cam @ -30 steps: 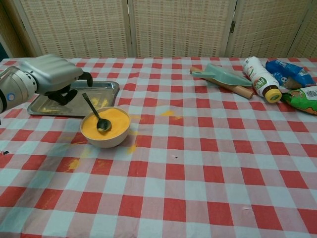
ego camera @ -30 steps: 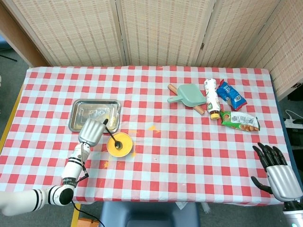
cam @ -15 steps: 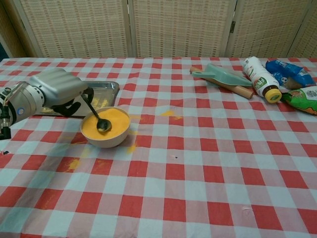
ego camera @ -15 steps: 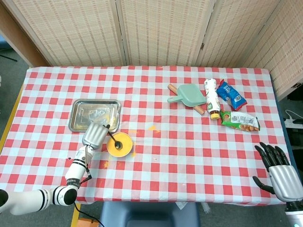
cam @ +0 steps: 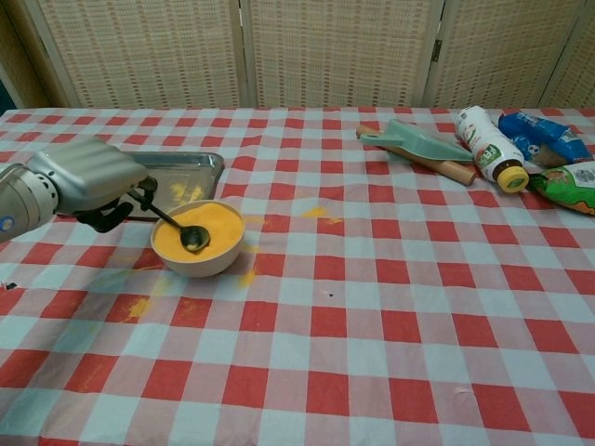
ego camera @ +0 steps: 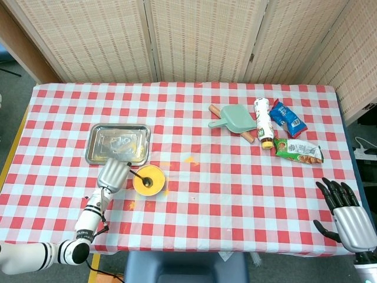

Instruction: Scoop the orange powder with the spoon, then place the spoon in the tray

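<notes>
Now our left hand (cam: 82,178) has dropped lower and pulled back toward the table edge vs 0.5 s ago, fingers clamped on the spoon (cam: 170,219) handle. That tipped the handle flatter, w/ the spoon's bowl end still sitting in the orange powder (cam: 209,229) inside the bowl (cam: 199,262). We judge the scoop is under way, not lifted yet. Tray (cam: 209,162) sits just behind the bowl. Our right hand (ego camera: 347,216) hangs idle, fingers apart, well away.

Prob. lab: screens (ego camera: 200,38), checked table (ego camera: 235,194).
</notes>
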